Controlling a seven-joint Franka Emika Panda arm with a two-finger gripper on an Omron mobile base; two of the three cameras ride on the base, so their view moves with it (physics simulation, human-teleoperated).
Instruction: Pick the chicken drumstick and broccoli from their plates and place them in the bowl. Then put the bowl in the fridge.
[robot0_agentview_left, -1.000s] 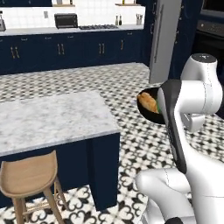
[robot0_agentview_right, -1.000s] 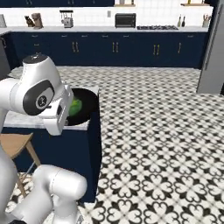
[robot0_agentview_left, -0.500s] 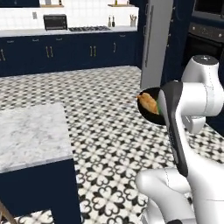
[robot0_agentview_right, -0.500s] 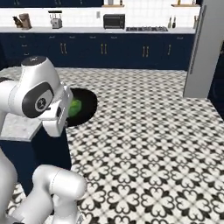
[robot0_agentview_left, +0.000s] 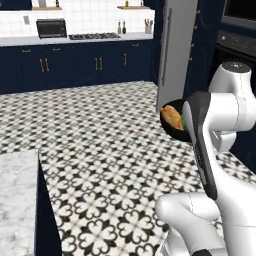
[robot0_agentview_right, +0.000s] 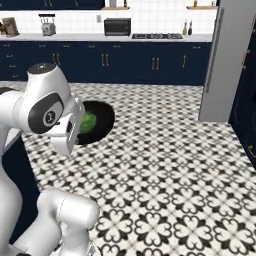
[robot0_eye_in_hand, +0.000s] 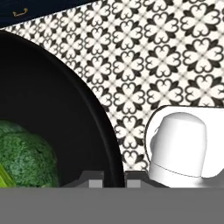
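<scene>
The glossy black bowl hangs in the air in front of my arm, held by its rim. The golden-brown chicken drumstick lies inside it, with the green broccoli beside it. In the hand view my gripper is shut on the bowl rim, one fingertip on each side of the rim, and the broccoli sits close by inside. The tall light-grey fridge stands ahead, right of the bowl, its door closed; in the right base view the fridge is at the far right. The plates are out of view.
The marble island counter lies at the lower left. Navy cabinets with a microwave line the back wall. A dark wall oven stands right of the fridge. Patterned floor stretches between me and the fridge.
The base has driven and turned, so the island has slid off to the left and the fridge has come closer. The bowl stays in the shut gripper.
</scene>
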